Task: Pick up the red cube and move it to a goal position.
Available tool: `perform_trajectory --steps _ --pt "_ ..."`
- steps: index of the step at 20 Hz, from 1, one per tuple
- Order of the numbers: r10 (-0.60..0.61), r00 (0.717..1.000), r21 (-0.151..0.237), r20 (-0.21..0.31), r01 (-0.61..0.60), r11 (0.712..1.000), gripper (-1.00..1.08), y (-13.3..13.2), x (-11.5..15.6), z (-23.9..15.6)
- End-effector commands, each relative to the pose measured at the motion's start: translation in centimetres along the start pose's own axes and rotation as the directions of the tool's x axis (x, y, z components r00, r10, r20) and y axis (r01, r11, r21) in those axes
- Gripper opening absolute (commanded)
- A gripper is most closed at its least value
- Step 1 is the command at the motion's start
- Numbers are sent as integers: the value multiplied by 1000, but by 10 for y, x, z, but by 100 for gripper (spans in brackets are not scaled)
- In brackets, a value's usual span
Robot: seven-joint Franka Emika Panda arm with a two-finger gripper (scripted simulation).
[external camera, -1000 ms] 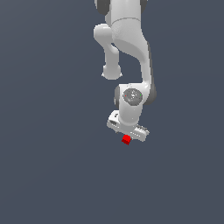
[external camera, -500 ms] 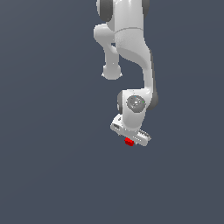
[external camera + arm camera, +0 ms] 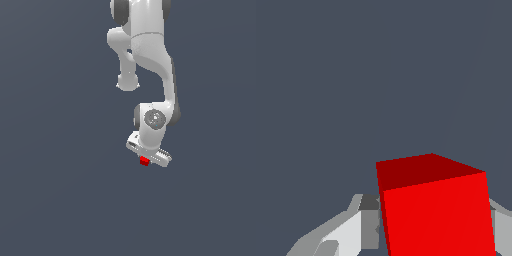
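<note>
A white Franka Panda arm (image 3: 150, 60) reached down from the top edge of the exterior view, its links filling the upper centre of the frame against a flat, dark grey-blue backdrop (image 3: 55, 150). The wrist joint sat just right of centre, and below it the gripper (image 3: 145, 160) hung tilted, its pale body slanting from upper left to lower right.

The red cube (image 3: 144, 161) sat directly under the gripper body, a little below and right of the frame's centre, touching the hand and looking far smaller than it. Nothing lay beneath the cube but the plain backdrop; whether it was off any surface could not be told from this view.

In the wrist view the red cube (image 3: 436, 210) filled the lower right of the picture, one darker face turned upward and a brighter face toward the camera. A grey and white finger (image 3: 363, 225) stood hard against its side in the lower left, and a sliver of a second pale finger (image 3: 502, 227) showed at the lower right edge. The fingers were drawn in narrow, pinching the cube between them. The rest of that picture held only the same dark grey-blue field.
</note>
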State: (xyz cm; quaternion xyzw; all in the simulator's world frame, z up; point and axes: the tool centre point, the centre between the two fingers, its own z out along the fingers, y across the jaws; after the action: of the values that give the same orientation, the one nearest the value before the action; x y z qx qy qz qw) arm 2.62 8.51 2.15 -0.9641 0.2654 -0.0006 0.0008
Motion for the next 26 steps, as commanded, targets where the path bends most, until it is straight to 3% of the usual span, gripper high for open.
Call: perform_trajectory --steps 1,13,26 --pt "0 1000 0 0 0 1000 -100 0 0 0" --pt "1 1000 0 0 -1 1000 -100 27 9 -34" --pt "3 1000 0 1 -3 1000 -100 116 38 -145"
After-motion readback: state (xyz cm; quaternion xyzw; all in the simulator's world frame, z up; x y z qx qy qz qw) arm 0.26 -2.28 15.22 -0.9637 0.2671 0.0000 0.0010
